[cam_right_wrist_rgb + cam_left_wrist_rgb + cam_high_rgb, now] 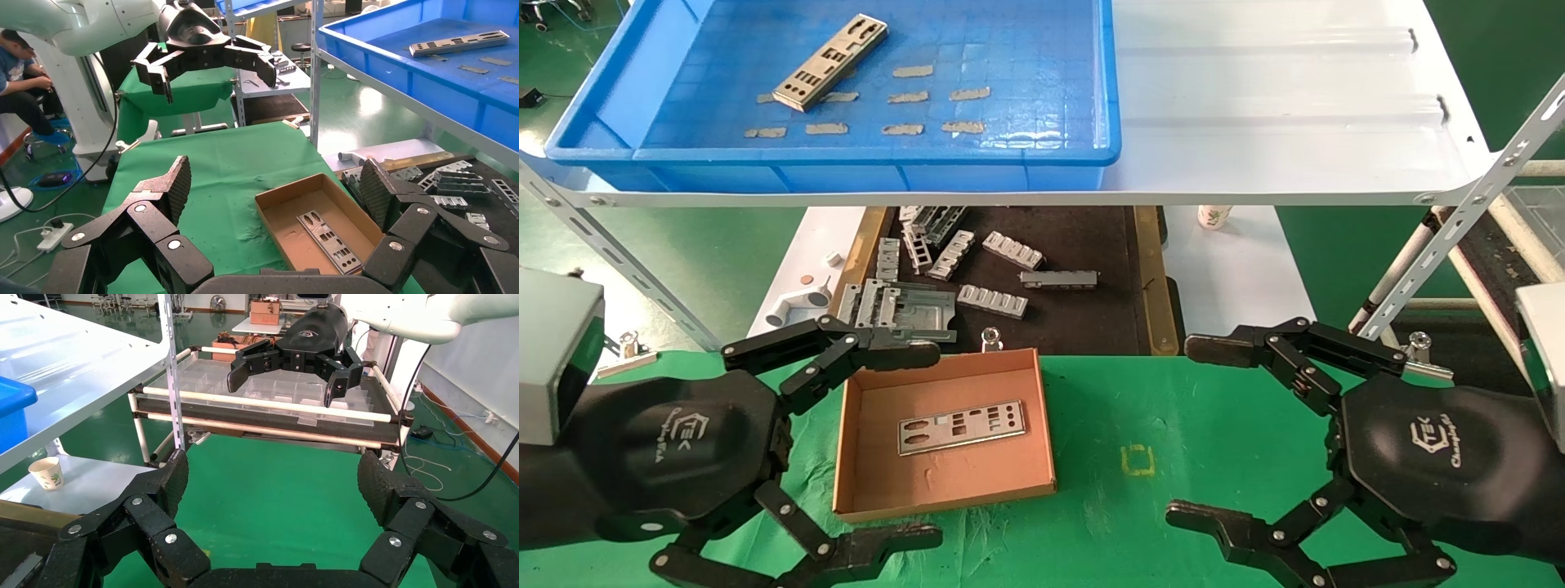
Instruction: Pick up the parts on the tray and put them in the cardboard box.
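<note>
From my head view, my left gripper (911,445) hangs wide open over the near left part of the green table (1189,441), its fingers on two sides of the cardboard box (870,457), holding nothing. One part (961,426) lies flat inside the box. My right gripper (1193,433) is also wide open and empty, over the near right part of the table. On the white shelf (1279,98) above, the blue tray (862,159) carries another part (830,62) near its far left side.

In my left wrist view, my open fingers (170,481) frame bare green cloth, with the right gripper (284,376) farther off.

In my right wrist view, the box (278,211) with its part (330,239) lies between my open fingers (174,187).
</note>
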